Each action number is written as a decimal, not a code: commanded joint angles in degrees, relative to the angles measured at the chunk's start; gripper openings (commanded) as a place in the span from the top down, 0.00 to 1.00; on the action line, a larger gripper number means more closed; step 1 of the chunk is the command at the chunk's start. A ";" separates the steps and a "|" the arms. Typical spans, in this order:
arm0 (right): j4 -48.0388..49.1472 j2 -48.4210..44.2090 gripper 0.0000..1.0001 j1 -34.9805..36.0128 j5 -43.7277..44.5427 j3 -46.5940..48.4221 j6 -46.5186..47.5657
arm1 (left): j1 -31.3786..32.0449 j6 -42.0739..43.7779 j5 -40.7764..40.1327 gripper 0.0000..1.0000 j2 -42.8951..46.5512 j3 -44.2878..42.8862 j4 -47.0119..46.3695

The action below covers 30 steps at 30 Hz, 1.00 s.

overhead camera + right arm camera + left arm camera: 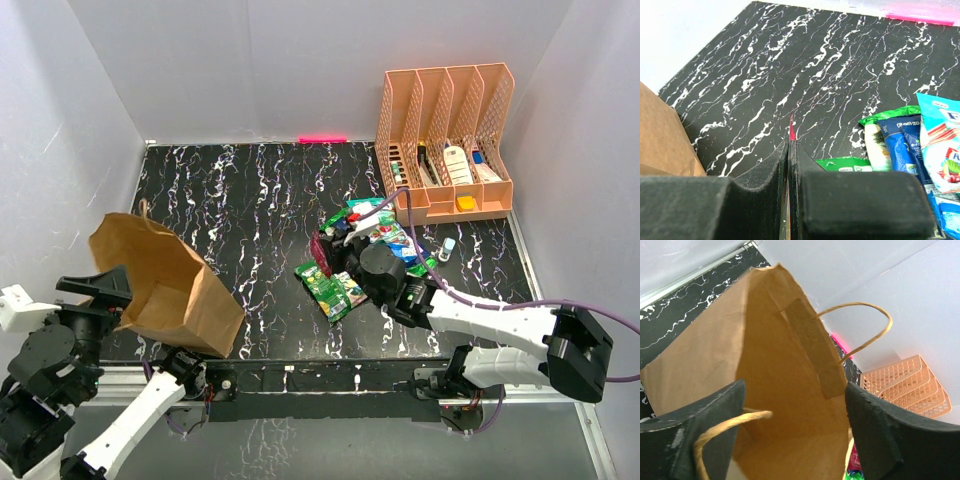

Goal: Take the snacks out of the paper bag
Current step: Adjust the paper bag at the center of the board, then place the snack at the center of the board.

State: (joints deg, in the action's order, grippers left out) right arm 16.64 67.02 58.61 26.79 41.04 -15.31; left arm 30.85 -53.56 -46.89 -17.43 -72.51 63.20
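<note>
Right gripper (790, 146) clenched on a red packet (791, 130) at worktop (260, 200) centre; I read left gripper (795, 390) released at paper bag (765, 330) mouth, near-left corner.

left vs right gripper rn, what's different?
Left gripper: fingers wide apart, clamping nothing; right gripper: fingers shut on a thin red packet. Left gripper faces the open mouth of the paper bag; right gripper is raised above the snacks on the table. Both have black padded fingers.

Lab test cell, white walls (200, 60), marbled black table (250, 200)
</note>
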 commanded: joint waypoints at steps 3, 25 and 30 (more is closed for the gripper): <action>7.80 1.14 0.93 -2.57 -3.84 -1.29 -6.45 | -0.07 9.60 -1.65 0.08 -2.33 -7.78 -2.25; 17.40 18.88 0.93 -11.09 -5.33 -0.19 -25.65 | 0.07 37.17 15.38 0.02 -20.74 -24.49 -17.07; 14.48 18.64 0.93 -11.63 -0.23 -4.98 -30.61 | 0.16 36.84 18.14 0.02 -21.88 -24.60 -17.91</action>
State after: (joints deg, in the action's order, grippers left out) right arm 29.41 86.50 47.44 20.75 38.79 -40.36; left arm 30.87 -17.91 -32.58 -38.54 -96.53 47.99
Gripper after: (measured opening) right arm 0.076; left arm 0.983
